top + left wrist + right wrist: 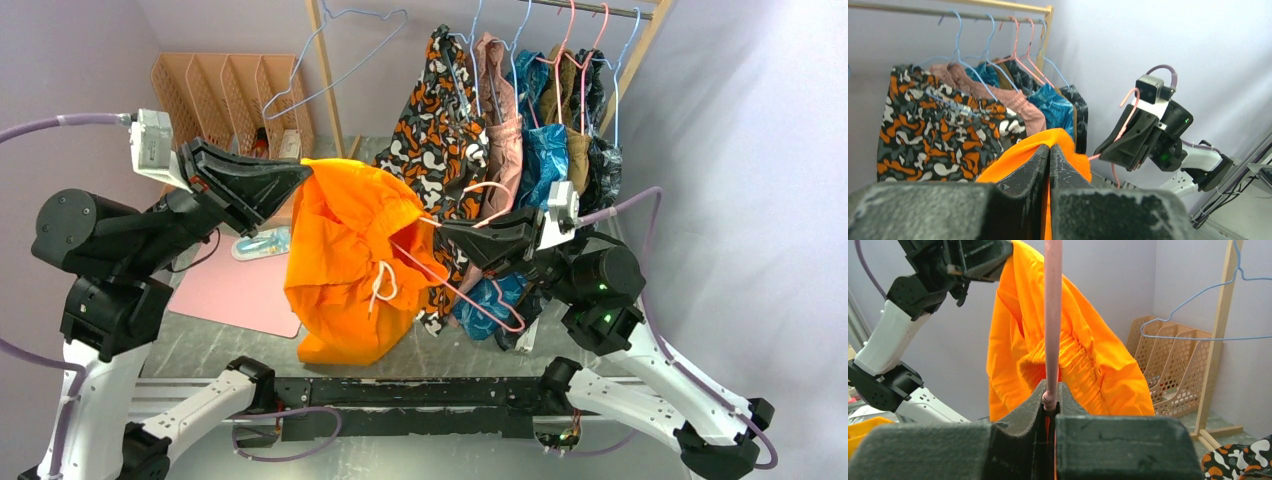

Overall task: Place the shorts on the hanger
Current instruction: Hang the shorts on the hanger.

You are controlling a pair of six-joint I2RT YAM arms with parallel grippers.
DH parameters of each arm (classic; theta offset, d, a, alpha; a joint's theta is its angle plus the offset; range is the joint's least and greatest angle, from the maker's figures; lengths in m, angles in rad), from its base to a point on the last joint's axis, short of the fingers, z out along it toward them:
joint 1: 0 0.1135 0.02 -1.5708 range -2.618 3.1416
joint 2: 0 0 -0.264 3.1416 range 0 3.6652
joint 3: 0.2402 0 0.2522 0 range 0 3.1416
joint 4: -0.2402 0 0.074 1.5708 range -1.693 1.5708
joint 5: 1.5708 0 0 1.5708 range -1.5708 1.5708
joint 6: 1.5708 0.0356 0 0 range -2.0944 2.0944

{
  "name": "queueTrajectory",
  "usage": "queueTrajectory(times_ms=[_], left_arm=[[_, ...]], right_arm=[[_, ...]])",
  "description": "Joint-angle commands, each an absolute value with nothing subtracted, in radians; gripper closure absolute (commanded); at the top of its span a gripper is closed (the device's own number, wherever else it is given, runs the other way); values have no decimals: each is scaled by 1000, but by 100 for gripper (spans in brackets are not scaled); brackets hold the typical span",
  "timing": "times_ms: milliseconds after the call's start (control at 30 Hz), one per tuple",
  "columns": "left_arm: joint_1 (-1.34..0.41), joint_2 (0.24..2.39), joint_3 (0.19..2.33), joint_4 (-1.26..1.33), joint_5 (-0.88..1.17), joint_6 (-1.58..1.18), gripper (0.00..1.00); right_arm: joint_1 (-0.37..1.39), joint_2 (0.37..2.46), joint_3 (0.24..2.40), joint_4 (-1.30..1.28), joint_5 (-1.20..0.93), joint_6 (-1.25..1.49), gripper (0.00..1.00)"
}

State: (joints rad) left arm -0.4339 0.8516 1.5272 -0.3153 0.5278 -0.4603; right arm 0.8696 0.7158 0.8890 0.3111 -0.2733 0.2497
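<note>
Between the raised arms, soft, light orange shorts (345, 270) hang bunched from the left gripper (298, 176) pinched tight on them, probably best regripped at the gathered waistband (1083, 375), against the thin, springy pink wire hanger (1052, 315) clamped in the right gripper (447, 232).

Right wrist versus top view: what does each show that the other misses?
Only the right wrist: a close-up of the pink wire of the hanger clamped in the right hand. Only the top: the white drawstring of the shorts, and the pink mat. Both: the orange shorts hanging from the shut left hand, and the spare light-blue hanger.
</note>
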Motion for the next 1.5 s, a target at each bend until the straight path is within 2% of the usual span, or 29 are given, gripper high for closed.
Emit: queueTrajectory(times_ms=[0, 133, 333, 667, 833, 1133, 1467], left_arm=[[-437, 895, 1592, -213, 534, -465, 93], [-437, 943, 1621, -168, 536, -504, 93], [-438, 999, 1600, -115, 534, -580, 93], [-437, 1098, 1708, -279, 303, -608, 93], [-437, 1110, 1776, -357, 134, -614, 93], [-438, 1147, 1807, -311, 228, -702, 93], [-439, 1142, 1786, -296, 233, -752, 93]], right_arm=[[866, 723, 937, 272, -271, 219, 100], [865, 739, 937, 277, -294, 223, 100], [865, 781, 913, 423, -330, 269, 100], [865, 825, 787, 804, -257, 363, 100], [866, 857, 769, 782, -236, 305, 100], [891, 958, 739, 848, -231, 221, 100], [1044, 1139, 726, 1091, 7, 24, 100]])
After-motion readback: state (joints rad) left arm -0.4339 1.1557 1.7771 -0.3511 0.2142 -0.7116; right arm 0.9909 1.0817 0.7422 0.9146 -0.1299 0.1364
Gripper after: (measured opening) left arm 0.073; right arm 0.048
